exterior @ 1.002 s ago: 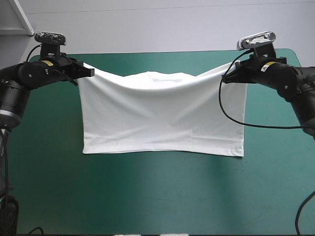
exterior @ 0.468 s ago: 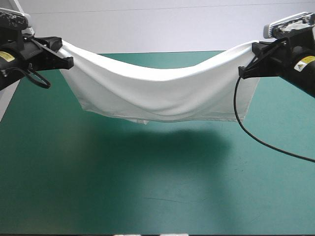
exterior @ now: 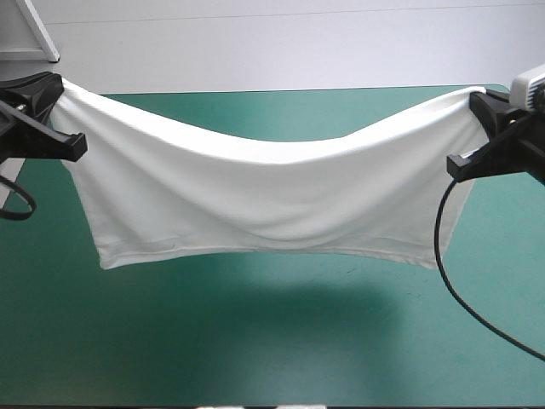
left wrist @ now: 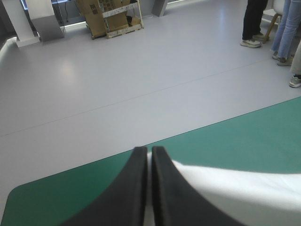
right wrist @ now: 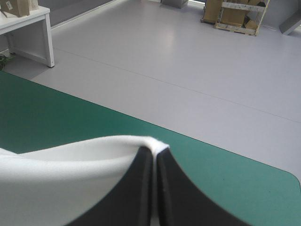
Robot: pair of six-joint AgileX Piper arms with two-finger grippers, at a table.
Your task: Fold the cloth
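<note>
White T-shirt (exterior: 272, 196) hangs above the teal-green table (exterior: 255, 349), a smooth soft sheet sagging at its middle, its upper corners pinched by the left gripper (left wrist: 147, 153) and the right gripper (right wrist: 154, 151)

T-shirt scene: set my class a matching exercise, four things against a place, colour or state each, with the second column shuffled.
Things:
1. T-shirt
2. left gripper
3. right gripper
4. table cover

Descriptions:
A. teal-green, with a shadow on it
B. shut on the T-shirt's end at the table's left side
C. white, sagging between the two arms
D. shut on the T-shirt's end at the table's right side

Pairs: 1-C, 2-B, 3-D, 4-A
</note>
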